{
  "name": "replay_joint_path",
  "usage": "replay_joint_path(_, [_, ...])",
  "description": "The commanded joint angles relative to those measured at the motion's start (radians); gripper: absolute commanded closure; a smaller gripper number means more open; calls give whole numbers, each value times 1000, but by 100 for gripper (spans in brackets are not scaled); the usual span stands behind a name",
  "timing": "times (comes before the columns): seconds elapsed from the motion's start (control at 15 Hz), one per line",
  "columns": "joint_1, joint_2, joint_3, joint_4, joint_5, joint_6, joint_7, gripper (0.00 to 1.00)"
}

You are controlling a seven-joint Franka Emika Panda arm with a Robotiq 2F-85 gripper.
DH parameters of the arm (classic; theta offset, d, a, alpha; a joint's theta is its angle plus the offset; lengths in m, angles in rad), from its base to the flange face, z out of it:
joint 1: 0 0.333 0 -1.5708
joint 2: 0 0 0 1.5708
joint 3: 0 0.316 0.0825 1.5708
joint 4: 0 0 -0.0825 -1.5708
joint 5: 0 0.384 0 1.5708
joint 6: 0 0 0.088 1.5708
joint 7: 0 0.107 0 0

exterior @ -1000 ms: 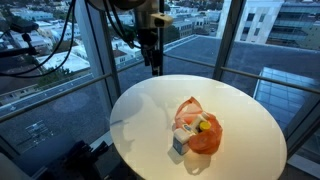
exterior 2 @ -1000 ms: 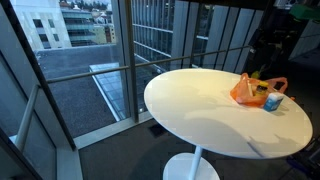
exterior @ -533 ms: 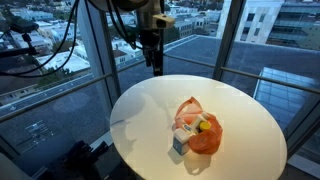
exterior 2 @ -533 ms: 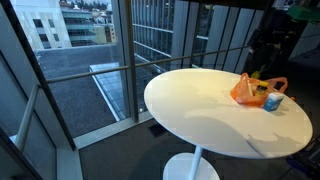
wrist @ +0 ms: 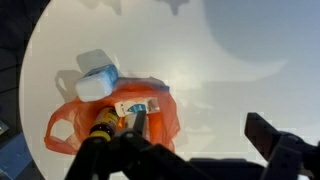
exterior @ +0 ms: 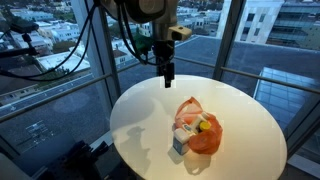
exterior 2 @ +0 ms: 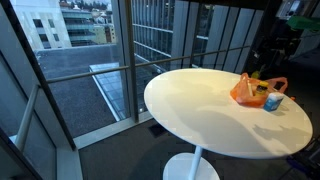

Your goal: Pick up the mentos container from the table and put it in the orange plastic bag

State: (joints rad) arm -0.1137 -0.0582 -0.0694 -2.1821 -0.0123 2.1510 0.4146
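The mentos container (exterior: 179, 146), a small white tub with a blue label, stands on the round white table (exterior: 138, 112) right against the orange plastic bag (exterior: 204, 134). It also shows in an exterior view (exterior 2: 273, 101) beside the bag (exterior 2: 248, 91), and in the wrist view (wrist: 96, 78) at the bag's (wrist: 70, 128) edge. The bag holds a few items, one of them yellow. My gripper (exterior: 168, 78) hangs open and empty above the far part of the table, apart from the bag. In the wrist view its fingers (wrist: 200, 132) are spread wide.
Tall windows with dark frames (exterior: 100, 50) surround the table on several sides. The table stands on a single pedestal (exterior 2: 190, 168). Cables (exterior: 60, 45) hang from the arm by the window. The table's surface (wrist: 235, 50) around the bag is bare white.
My gripper has moved from the table's far edge inward and lower, toward the bag. The bag and the container have not moved.
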Motion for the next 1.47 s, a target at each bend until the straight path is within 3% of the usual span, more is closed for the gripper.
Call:
replay_joint_path(0.0, [-25, 47, -38, 36, -10, 15, -4, 0])
replay_joint_path(0.27, [-50, 87, -80, 34, -19, 37, -63, 0])
replay_joint_path(0.8, [-75, 129, -121, 21, -2, 35, -332, 0])
replay_joint_path(0.87, [-68, 124, -118, 11, -1, 36, -284, 0])
replay_joint_path(1.4, [-77, 156, -128, 9, 1, 42, -296, 0])
